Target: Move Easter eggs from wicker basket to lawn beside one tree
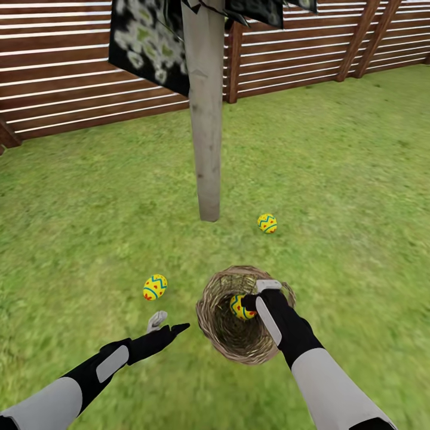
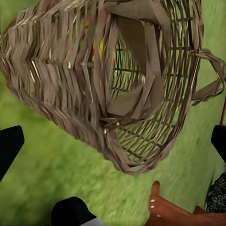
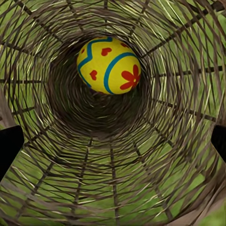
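Note:
The wicker basket (image 1: 224, 334) sits on the lawn (image 1: 334, 179) in front of me, upright. One Easter egg (image 1: 240, 308) lies inside it; in the right wrist view this egg (image 3: 109, 65) rests deep in the weave (image 3: 113, 179). My right gripper (image 1: 254, 301) reaches into the basket mouth, open (image 3: 113, 143), its fingertips apart and short of the egg. Two more eggs lie on the grass: one (image 1: 267, 223) right of the tree (image 1: 206, 119), one (image 1: 154, 286) left of the basket. My left gripper (image 1: 166, 325) hovers open beside the basket's outer wall (image 2: 70, 70), holding nothing.
A brown slatted fence (image 1: 71, 71) runs behind the tree. Dark mottled leaves (image 1: 149, 42) hang at trunk height. Open grass spreads to the right and left of the trunk.

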{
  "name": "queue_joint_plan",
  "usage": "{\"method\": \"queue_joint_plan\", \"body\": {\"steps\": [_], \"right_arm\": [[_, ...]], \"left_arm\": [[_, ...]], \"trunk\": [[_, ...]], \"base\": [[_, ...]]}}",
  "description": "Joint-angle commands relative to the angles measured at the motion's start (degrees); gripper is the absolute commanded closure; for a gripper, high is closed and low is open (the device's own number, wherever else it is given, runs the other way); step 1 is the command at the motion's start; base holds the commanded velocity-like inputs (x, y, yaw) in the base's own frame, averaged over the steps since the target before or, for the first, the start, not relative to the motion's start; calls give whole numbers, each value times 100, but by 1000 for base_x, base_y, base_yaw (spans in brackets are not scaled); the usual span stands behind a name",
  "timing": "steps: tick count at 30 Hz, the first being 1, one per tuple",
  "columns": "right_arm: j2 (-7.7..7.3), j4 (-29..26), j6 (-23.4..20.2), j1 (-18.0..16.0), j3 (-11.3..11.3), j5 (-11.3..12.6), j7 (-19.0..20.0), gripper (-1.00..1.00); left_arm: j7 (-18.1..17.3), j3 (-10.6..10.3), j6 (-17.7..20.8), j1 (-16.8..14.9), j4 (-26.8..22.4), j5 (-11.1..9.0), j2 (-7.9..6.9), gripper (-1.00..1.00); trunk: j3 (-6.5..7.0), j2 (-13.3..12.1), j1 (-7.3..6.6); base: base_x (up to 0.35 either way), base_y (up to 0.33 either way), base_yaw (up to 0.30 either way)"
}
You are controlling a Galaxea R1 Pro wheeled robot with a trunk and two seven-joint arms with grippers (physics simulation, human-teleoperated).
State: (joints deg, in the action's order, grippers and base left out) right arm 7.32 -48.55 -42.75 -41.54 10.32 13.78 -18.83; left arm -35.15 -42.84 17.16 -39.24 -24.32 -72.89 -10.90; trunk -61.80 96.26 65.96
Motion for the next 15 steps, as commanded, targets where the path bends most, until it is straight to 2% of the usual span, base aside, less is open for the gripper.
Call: {"method": "queue_joint_plan", "body": {"steps": [1,15], "right_arm": [[-2,-5,-14,-3,14,63,-45,-100],[50,-6,-32,-3,4,72,-17,-100]], "left_arm": [[-8,-23,41,-5,-3,-60,-6,-100],[-9,-28,82,-5,-12,-65,-1,-100]], "trunk": [[-22,43,22],[-273,605,330]], "base": [[0,0,0],[0,0,0]]}}
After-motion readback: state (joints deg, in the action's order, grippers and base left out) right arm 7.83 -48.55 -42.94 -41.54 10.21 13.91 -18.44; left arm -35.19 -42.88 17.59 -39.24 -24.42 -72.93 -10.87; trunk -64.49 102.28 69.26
